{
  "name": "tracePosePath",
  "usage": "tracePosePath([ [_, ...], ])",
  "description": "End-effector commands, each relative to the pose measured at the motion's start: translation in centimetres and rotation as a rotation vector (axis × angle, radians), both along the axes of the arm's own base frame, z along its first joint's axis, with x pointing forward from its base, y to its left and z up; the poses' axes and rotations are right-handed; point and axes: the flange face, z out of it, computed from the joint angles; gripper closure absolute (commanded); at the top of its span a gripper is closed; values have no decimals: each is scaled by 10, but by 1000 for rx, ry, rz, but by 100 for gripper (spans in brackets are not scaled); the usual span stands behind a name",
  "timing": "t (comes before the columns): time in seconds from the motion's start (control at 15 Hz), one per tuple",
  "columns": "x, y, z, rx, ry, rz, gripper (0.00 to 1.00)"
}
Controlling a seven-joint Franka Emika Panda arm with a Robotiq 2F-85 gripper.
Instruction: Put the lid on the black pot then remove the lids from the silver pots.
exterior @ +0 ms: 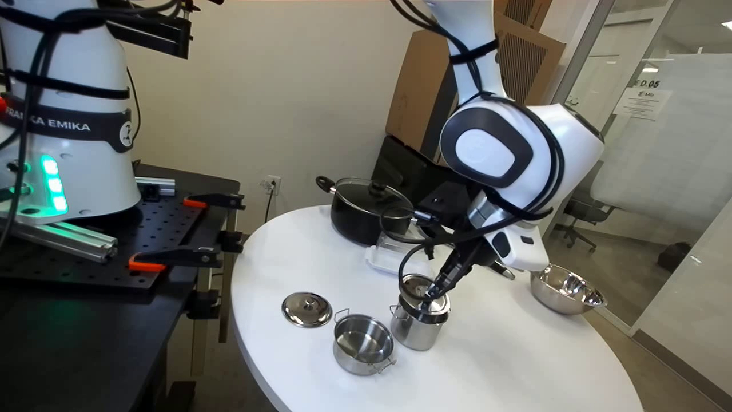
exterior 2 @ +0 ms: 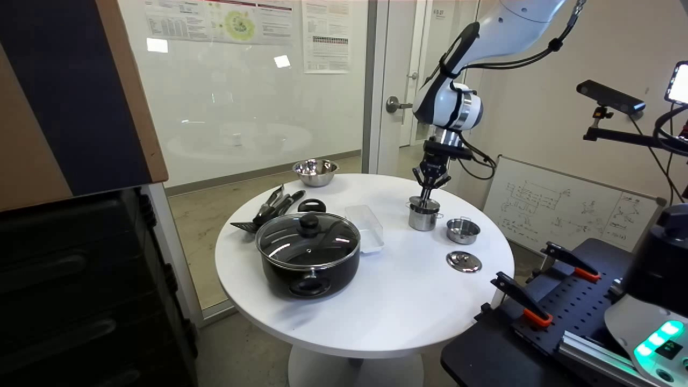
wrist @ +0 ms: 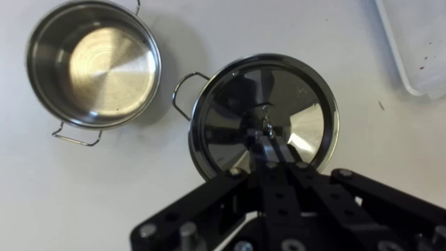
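Observation:
The large glass lid sits on the black pot. One silver pot is uncovered, and its small steel lid lies on the table beside it. My gripper points down, its fingers closed on the centre handle of the other small steel lid. That lid is over the second silver pot; I cannot tell whether it touches the rim.
A clear plastic tray stands between the black pot and the silver pots. Dark-handled utensils lie behind the black pot. A steel bowl stands at the edge of the round white table.

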Motion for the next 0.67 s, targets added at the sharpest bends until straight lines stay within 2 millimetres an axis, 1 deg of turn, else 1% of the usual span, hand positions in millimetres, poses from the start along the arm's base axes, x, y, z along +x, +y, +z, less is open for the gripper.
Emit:
tracePosePath([
  [0.0,-14,5,41,56,-23,59,100],
  [0.13,-21,13,51,64,-24,106,100],
  [0.27,-34,28,50,58,-6,170,100],
  [0.4,-50,45,36,48,28,227,100],
  [0.6,-73,66,2,2,83,290,100],
])
